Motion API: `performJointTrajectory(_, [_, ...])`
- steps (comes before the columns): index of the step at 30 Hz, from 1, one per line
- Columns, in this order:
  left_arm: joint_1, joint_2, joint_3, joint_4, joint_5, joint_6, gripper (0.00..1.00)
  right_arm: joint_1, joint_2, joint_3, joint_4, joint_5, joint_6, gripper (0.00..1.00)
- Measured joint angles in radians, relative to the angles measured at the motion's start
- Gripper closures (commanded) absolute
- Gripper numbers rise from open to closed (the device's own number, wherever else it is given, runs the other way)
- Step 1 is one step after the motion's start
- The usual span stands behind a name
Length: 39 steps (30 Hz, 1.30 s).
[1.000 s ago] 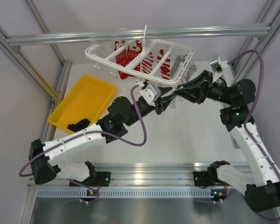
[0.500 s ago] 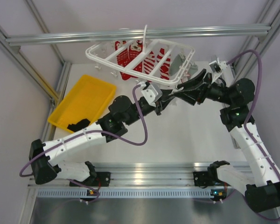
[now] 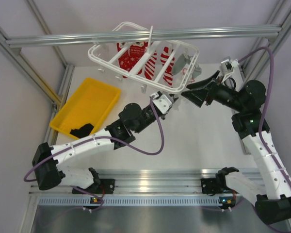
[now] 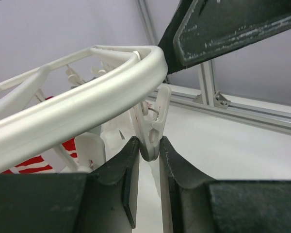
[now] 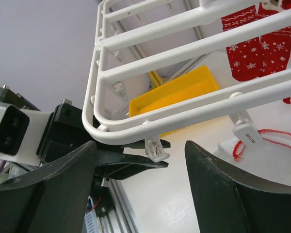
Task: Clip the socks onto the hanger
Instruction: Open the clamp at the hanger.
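The white hanger (image 3: 136,56) hangs tilted from the top rail, with red-and-white socks clipped on it. My left gripper (image 4: 149,145) is shut on a small white clip (image 4: 155,124) that dangles from the hanger's near right corner (image 3: 177,88). In the right wrist view that same clip (image 5: 155,148) shows with the left gripper's dark fingers (image 5: 131,166) on either side of it. My right gripper (image 3: 193,92) stands open just right of that corner, with nothing between its fingers. One black sock (image 3: 81,130) lies in the yellow tray. I see no sock in the squeezed clip.
The yellow tray (image 3: 94,97) sits at the left of the table. A grey garment (image 3: 185,63) hangs from the hanger's right side. Aluminium frame rails (image 3: 136,36) run overhead and down both sides. A white thing with red string (image 5: 262,138) hangs from the hanger.
My right gripper has opened wide. My left gripper has closed on the hanger's corner clip. The hanger has tipped, its far left side higher.
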Motion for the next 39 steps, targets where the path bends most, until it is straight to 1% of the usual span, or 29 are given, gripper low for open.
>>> performJointTrajectory(3, [0.0, 0.001, -0.017, 0.031, -0.026, 0.034, 1.0, 0.0, -0.013, 0.0, -0.022, 0.069, 0.03, 0.32])
performJointTrajectory(7, [-0.006, 0.001, -0.04, 0.071, -0.053, 0.082, 1.0, 0.0, -0.019, -0.002, -0.069, 0.149, 0.059, 0.31])
performJointTrajectory(11, [-0.011, 0.001, -0.06, 0.098, -0.067, 0.122, 1.0, 0.001, -0.023, -0.026, -0.079, 0.185, 0.097, 0.31])
performJointTrajectory(18, [-0.036, 0.001, -0.099, 0.149, -0.078, 0.213, 1.0, 0.01, -0.024, -0.071, -0.072, 0.193, 0.136, 0.3])
performJointTrajectory(22, [-0.056, 0.007, -0.108, 0.184, -0.103, 0.287, 1.0, 0.017, -0.024, -0.075, -0.058, 0.187, 0.165, 0.29])
performJointTrajectory(27, [-0.07, 0.038, -0.117, 0.239, -0.151, 0.375, 1.0, 0.027, -0.025, -0.075, -0.054, 0.186, 0.181, 0.3])
performJointTrajectory(30, [-0.07, 0.045, -0.127, 0.255, -0.173, 0.399, 1.0, 0.029, -0.026, -0.075, -0.053, 0.185, 0.177, 0.29])
performJointTrajectory(32, [-0.07, 0.045, -0.129, 0.255, -0.178, 0.391, 1.0, 0.029, -0.027, -0.077, -0.047, 0.178, 0.17, 0.27])
performJointTrajectory(34, [-0.071, 0.039, -0.129, 0.237, -0.177, 0.351, 1.0, 0.029, -0.035, -0.09, -0.023, 0.169, 0.154, 0.25])
performJointTrajectory(37, [-0.064, 0.01, -0.115, 0.146, -0.151, 0.23, 1.0, 0.03, -0.051, -0.103, 0.002, 0.16, 0.116, 0.24])
performJointTrajectory(39, [-0.053, -0.022, -0.095, 0.069, -0.109, 0.131, 1.0, 0.03, -0.06, -0.103, 0.018, 0.151, 0.082, 0.24])
